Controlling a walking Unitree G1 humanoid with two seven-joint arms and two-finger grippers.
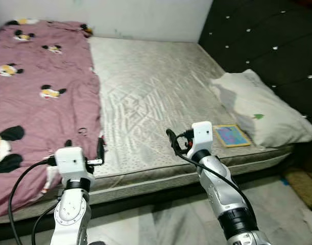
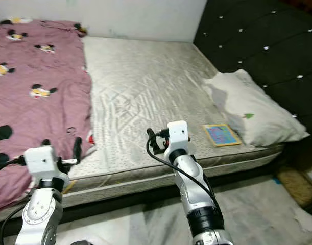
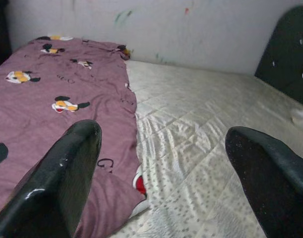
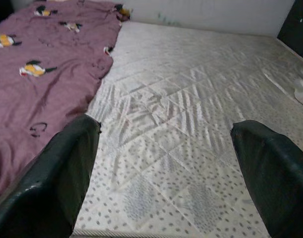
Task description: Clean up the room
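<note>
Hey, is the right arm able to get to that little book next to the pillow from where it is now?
Probably yes. The right gripper hovers open over the bed's near edge, and only bare mattress separates it from the book beside the pillow.

Little readable lettering anywhere. On the mauve cartoon-mouse-print blanket (image 3: 52,114), dark letter-like marks near the edge closest to the grey quilted mattress (image 1: 156,97), resembling "G" and "C" shapes in the left wrist view, too blurred to read as a word. On the white pillow (image 1: 263,109), a small green triangular mark and faint grey print, illegible. On the small yellow-bordered book with a blue cover (image 1: 231,136), coloured shapes, no legible title. On the pale wall (image 3: 156,25), green and red scribbles, not letters.
</note>
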